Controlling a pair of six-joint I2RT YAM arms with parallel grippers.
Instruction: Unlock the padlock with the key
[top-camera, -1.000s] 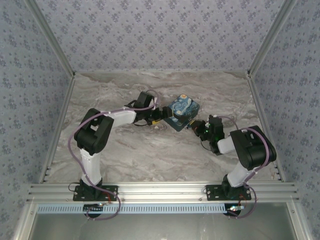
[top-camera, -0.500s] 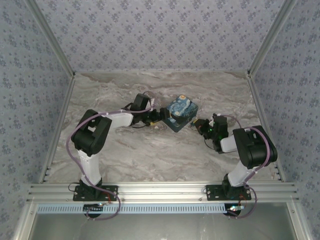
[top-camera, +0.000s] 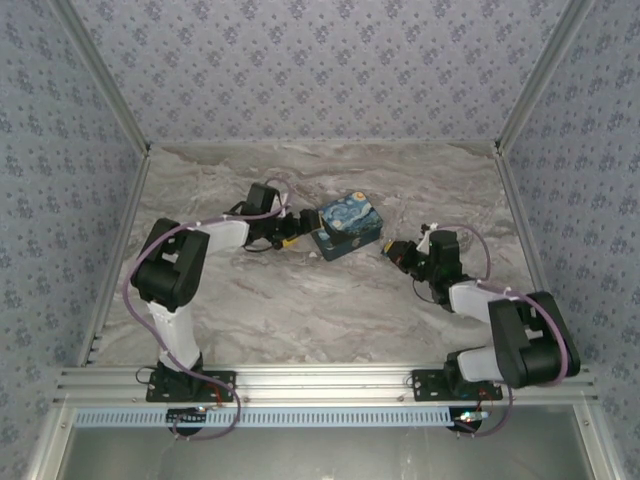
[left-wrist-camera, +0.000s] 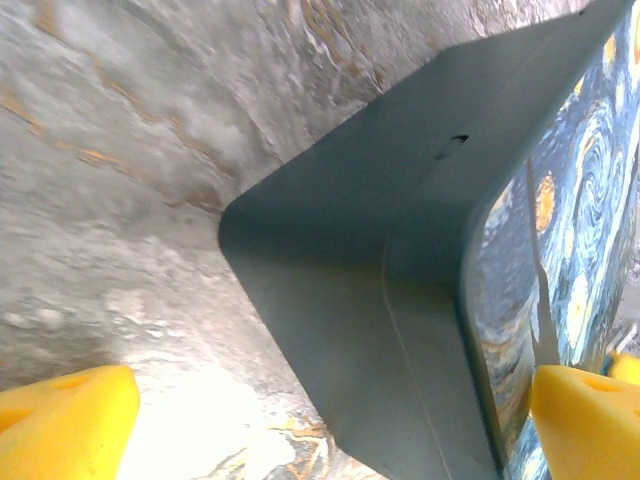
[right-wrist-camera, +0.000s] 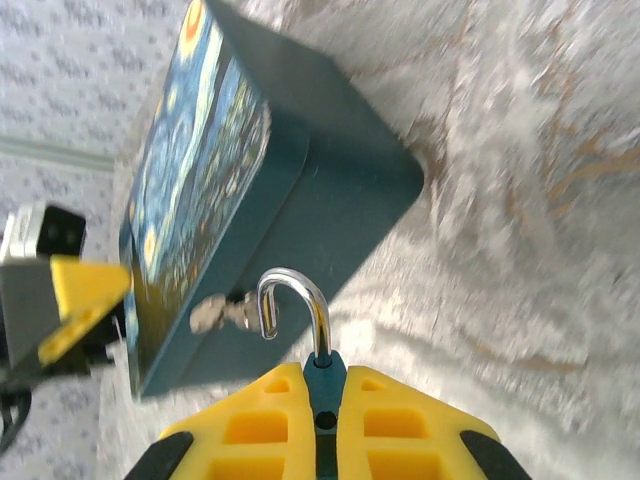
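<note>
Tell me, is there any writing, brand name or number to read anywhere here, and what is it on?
No text can be read anywhere.
The blue box carries only a swirly night-sky painting, no words.
The padlock shows no legible marking on its shackle or on the sliver of body in view.
The walls bear only a repeating floral pattern.

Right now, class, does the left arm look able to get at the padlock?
Probably not directly. The padlock is clamped in the shut right pincer beyond the box, and the box sits between the open fingers of the left pincer, blocking a straight path.
</note>
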